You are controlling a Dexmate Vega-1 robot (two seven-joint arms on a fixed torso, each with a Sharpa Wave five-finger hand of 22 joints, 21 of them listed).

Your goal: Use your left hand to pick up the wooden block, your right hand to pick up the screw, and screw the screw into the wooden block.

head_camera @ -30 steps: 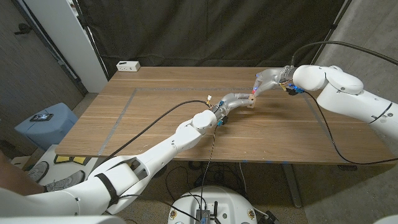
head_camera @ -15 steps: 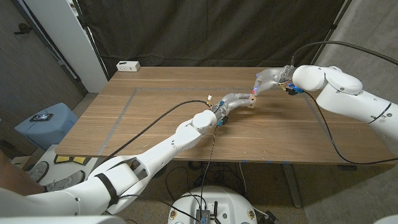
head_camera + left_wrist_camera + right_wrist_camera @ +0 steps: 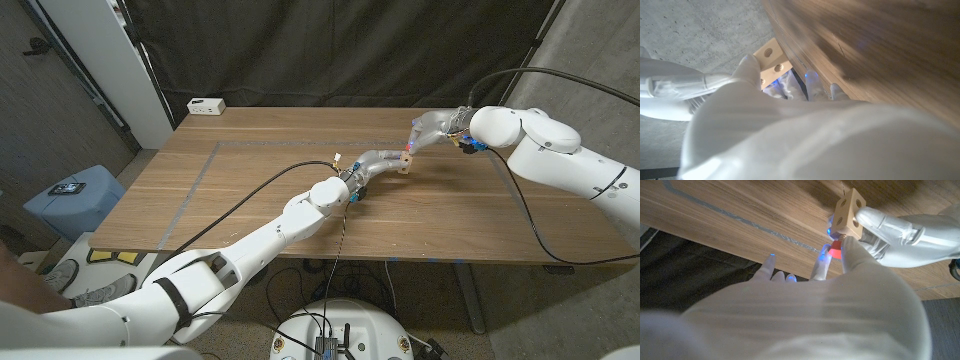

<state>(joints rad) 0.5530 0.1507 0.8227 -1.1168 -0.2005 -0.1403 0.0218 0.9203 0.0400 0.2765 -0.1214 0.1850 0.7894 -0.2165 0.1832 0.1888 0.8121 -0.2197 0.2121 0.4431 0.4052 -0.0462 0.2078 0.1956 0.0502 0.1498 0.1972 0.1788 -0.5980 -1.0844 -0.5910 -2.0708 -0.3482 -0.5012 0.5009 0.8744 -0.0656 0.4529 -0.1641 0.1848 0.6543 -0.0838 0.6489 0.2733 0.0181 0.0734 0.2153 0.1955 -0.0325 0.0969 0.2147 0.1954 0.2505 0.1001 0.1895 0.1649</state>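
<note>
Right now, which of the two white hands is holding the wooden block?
The left hand, reaching from picture left, grips the wooden block; the right hand is closing on a red screw.

The wooden block [image 3: 404,165] is held above mid-table [image 3: 250,200] in the left hand [image 3: 378,161], right hand [image 3: 425,132] behind.

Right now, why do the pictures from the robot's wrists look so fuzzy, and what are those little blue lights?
In the right wrist view the white right hand fills the near foreground, blurred, while the pale wooden block with round holes looks sharper; small blue glows sit on the fingertips. In the left wrist view the left hand is a soft white blur. The head view is evenly lit and sharp.
</note>
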